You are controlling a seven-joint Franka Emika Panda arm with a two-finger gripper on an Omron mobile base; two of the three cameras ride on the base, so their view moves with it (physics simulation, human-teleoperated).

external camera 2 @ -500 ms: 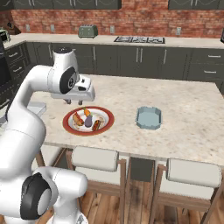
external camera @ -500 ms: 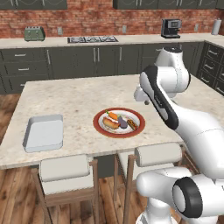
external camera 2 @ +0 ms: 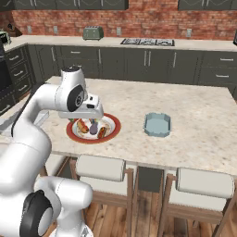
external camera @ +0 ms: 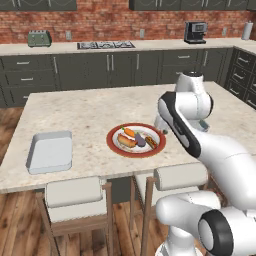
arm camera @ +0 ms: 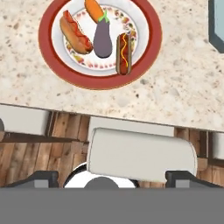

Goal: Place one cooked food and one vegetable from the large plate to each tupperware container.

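The large plate (arm camera: pixel 44 35) with its dark red rim lies near the island's front edge (external camera: pixel 111 141) (external camera 2: pixel 115 126). On it are two hot dogs (arm camera: pixel 75 31) (arm camera: pixel 124 53), an orange carrot (arm camera: pixel 93 8) (external camera: pixel 129 132) and a purple eggplant (arm camera: pixel 103 40). One pale tupperware container (external camera: pixel 50 151) sits far left of the plate. The other container (external camera 2: pixel 157 124) sits to the plate's right, and its corner (arm camera: pixel 217 26) shows in the hand view. My gripper (external camera 2: pixel 91 119) (external camera: pixel 161 128) hangs open and empty above the plate's front edge, with the fingertips (arm camera: pixel 39 177) wide apart.
Three cushioned stools (external camera: pixel 75 192) (external camera: pixel 177 176) stand under the island's front edge, one directly below the hand (arm camera: pixel 140 153). A stove, toaster (external camera: pixel 39 38) and coffee machine (external camera: pixel 195 32) line the far counter. My own arm hides part of the right container in the left base view.
The hand has come down toward the plate's near edge. Plate, food and containers have not moved.
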